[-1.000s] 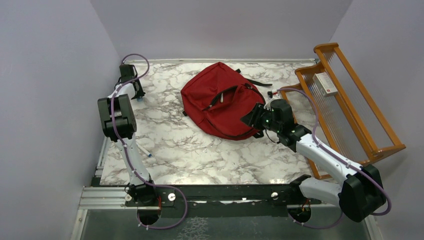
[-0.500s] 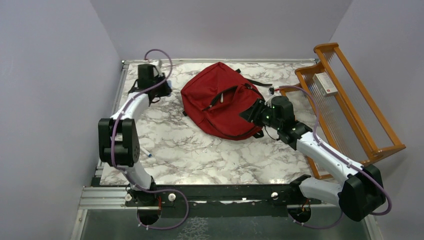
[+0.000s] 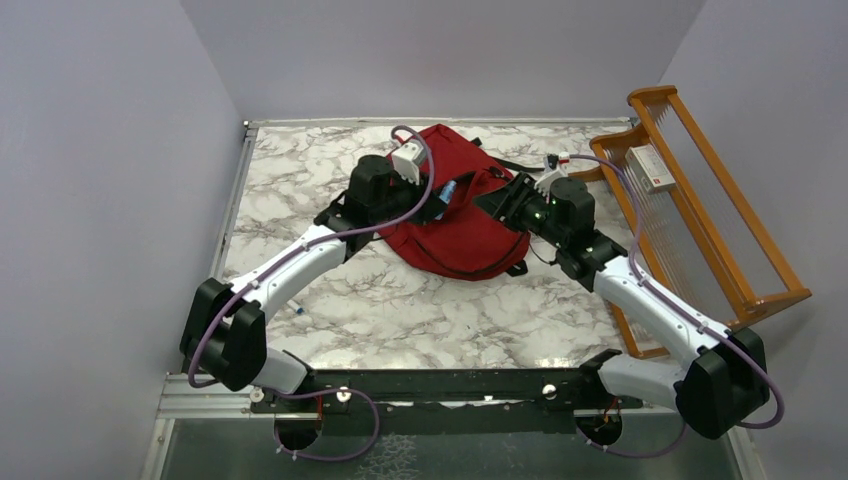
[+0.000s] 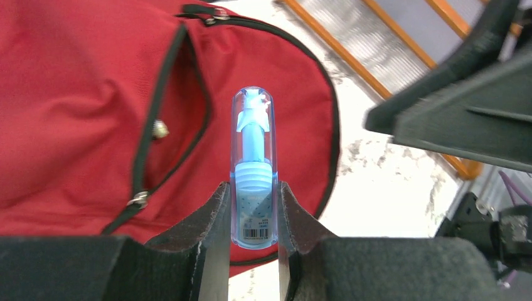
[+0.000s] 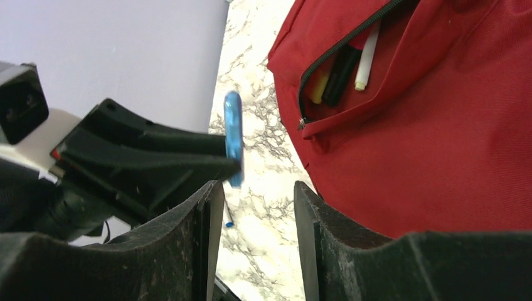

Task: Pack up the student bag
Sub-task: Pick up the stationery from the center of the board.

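Note:
The red student bag lies mid-table with its black-zipped front pocket open. Pens show inside it: a white one, a black one and a yellow one. My left gripper hovers over the bag's top, shut on a clear blue tube with a barcode label; the tube also shows in the right wrist view. My right gripper is open and empty at the bag's right side, facing the left gripper.
An orange wooden rack stands along the right edge with a white box on it. A loose blue-tipped pen lies on the marble table near the left arm. Purple walls close in on three sides.
My left arm swung from the far-left corner to above the bag, carrying the blue tube. My right gripper shifted a little toward the far side of the bag.

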`<state>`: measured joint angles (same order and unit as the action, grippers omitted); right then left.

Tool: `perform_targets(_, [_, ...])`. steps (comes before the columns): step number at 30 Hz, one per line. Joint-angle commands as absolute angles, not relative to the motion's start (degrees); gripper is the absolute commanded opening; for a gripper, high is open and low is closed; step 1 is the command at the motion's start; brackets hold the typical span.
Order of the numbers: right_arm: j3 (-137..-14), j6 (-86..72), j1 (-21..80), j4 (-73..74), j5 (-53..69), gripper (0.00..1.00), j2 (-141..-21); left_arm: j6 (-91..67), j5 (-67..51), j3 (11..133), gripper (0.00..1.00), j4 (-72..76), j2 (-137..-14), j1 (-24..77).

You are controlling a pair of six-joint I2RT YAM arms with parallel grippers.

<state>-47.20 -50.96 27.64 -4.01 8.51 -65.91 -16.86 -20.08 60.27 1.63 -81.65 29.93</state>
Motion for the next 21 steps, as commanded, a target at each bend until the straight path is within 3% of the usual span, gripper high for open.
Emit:
perform_targets(1, [-48.73, -52.78, 27.25, -7.55, 10.31, 0.51, -67.12, -17.84, -18.69, 60.45, 0.00, 4.67, -81.71, 34.25])
perform_targets(12, [-49.85, -53.98, 27.25, -5.56, 10.33, 0.50, -70.69, -18.74, -19.13, 62.16, 0.00, 7.45, -85.04, 38.85])
perform_targets(21, [-50.30, -55.27, 27.25, -6.71, 13.82, 0.43, -73.74, -18.06, -18.55, 63.30, 0.00, 7.65, -86.21, 39.64])
